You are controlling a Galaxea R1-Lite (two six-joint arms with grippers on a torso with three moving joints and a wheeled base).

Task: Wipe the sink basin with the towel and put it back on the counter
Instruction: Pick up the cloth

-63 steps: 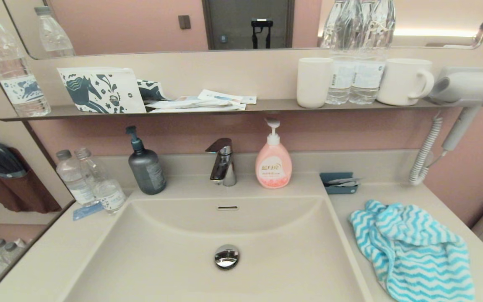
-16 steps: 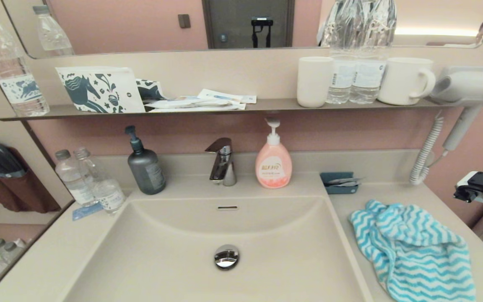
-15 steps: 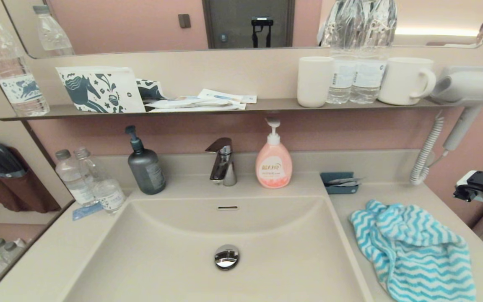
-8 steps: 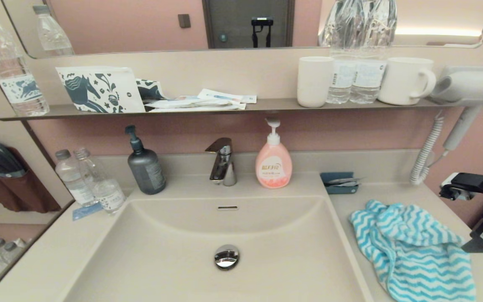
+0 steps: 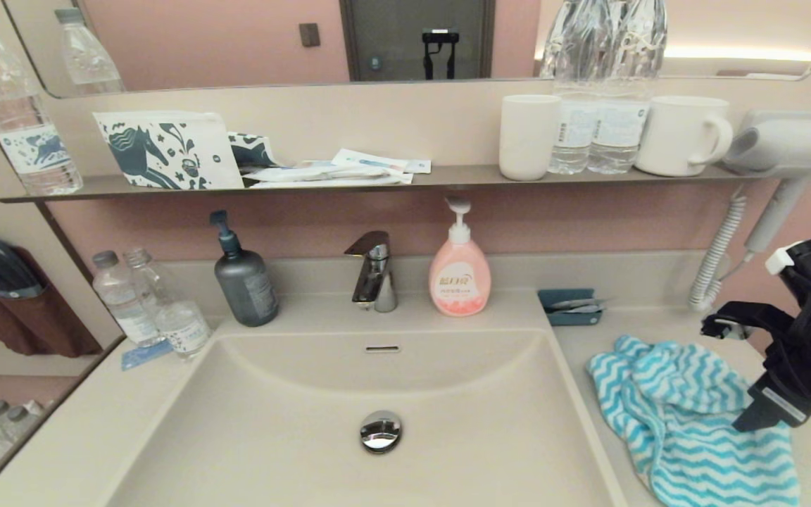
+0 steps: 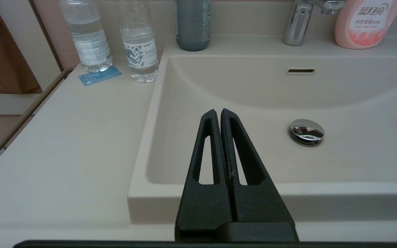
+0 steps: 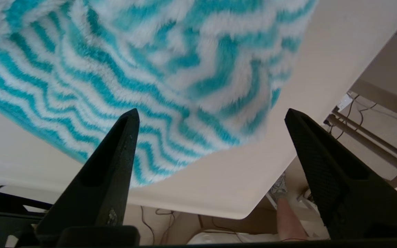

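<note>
The turquoise-and-white zigzag towel (image 5: 687,415) lies crumpled on the beige counter (image 5: 659,320), to the right of the sink basin (image 5: 293,422). My right gripper (image 5: 757,415) hangs over the towel's right edge, pointing down. In the right wrist view it (image 7: 211,111) is open, its jaws wide apart above the towel (image 7: 150,69) and the counter corner (image 7: 219,179), with nothing between them. My left gripper (image 6: 218,111) is shut and empty, in front of the basin's front rim (image 6: 357,193); the head view does not show it. The chrome drain plug (image 5: 380,430) sits mid-basin.
Along the back stand a faucet (image 5: 374,274), a pink soap bottle (image 5: 459,271), a grey pump bottle (image 5: 245,278), two water bottles (image 5: 155,306) and a blue tray (image 5: 569,307). A hair dryer (image 5: 786,151) with a coiled cord hangs right of the dark shelf (image 5: 448,177).
My right arm has come in from the right edge and swung left and down, over the towel's right side. The towel and the left arm have not moved.
</note>
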